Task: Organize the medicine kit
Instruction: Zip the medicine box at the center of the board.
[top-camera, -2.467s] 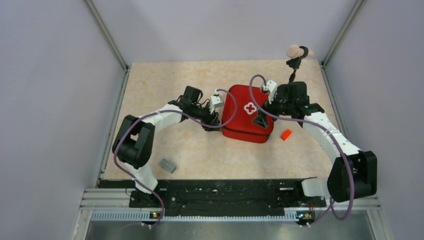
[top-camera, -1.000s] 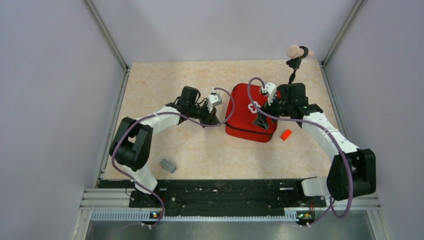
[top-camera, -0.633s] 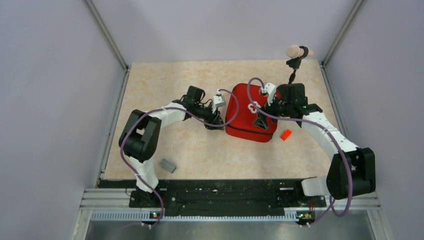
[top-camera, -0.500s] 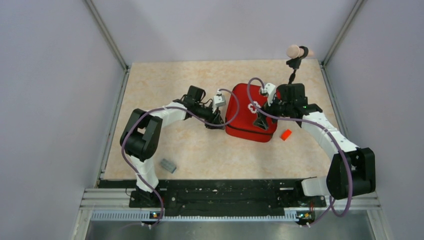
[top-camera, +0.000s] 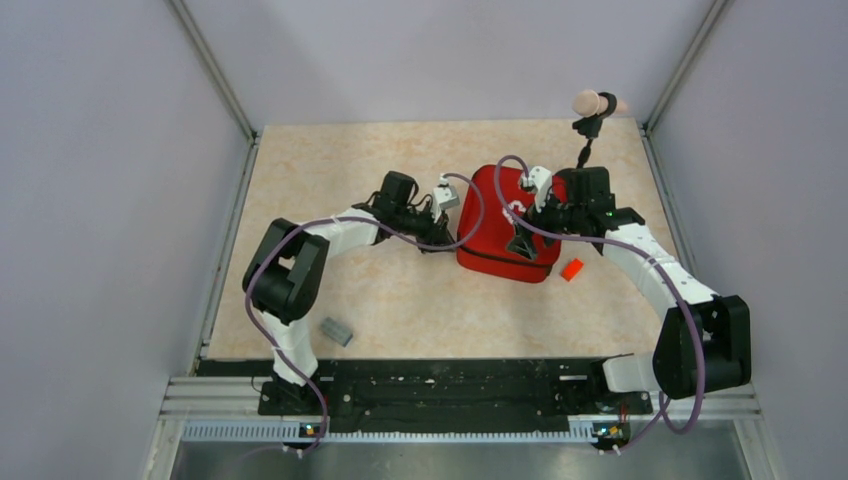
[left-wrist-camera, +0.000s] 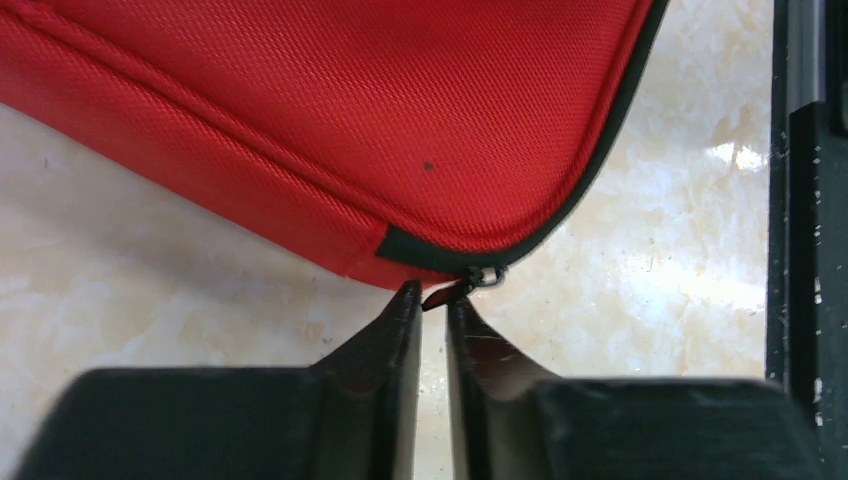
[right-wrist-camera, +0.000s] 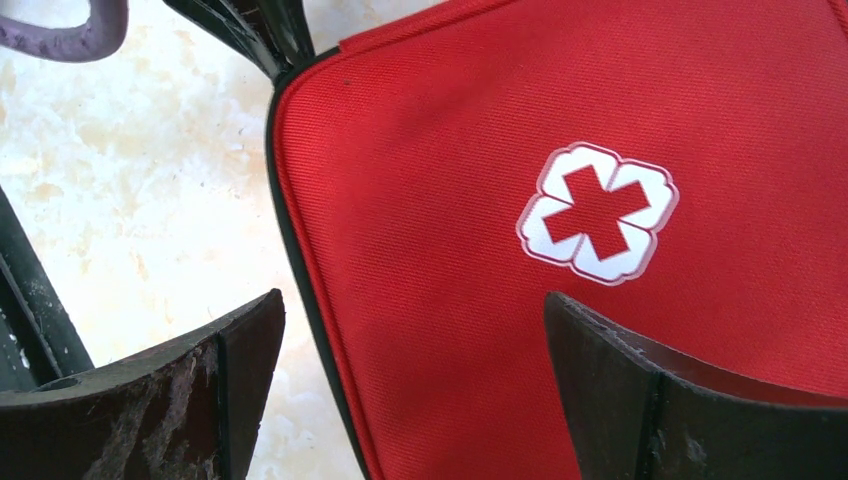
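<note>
The medicine kit (top-camera: 505, 225) is a red zip pouch with a white cross (right-wrist-camera: 597, 212) on its lid, lying closed in the middle of the table. At its left corner, my left gripper (top-camera: 447, 237) holds its jaws a narrow slit apart. The small red zipper pull (left-wrist-camera: 441, 297) lies across the fingertips and touches both. In the left wrist view the left gripper (left-wrist-camera: 432, 300) sits just below the metal zipper slider (left-wrist-camera: 486, 276). My right gripper (right-wrist-camera: 412, 320) hangs wide open over the lid. One finger is over the table and the other over the red fabric. It holds nothing.
A small orange-red block (top-camera: 571, 268) lies just right of the kit. A grey block (top-camera: 336, 331) sits near the front left. A pink-tipped black stand (top-camera: 590, 105) rises at the back right. Grey walls enclose the table on three sides.
My left arm has pushed right against the kit's corner, and the kit has shifted slightly right. The left jaws narrowed onto the zipper pull. The right arm has barely moved.
</note>
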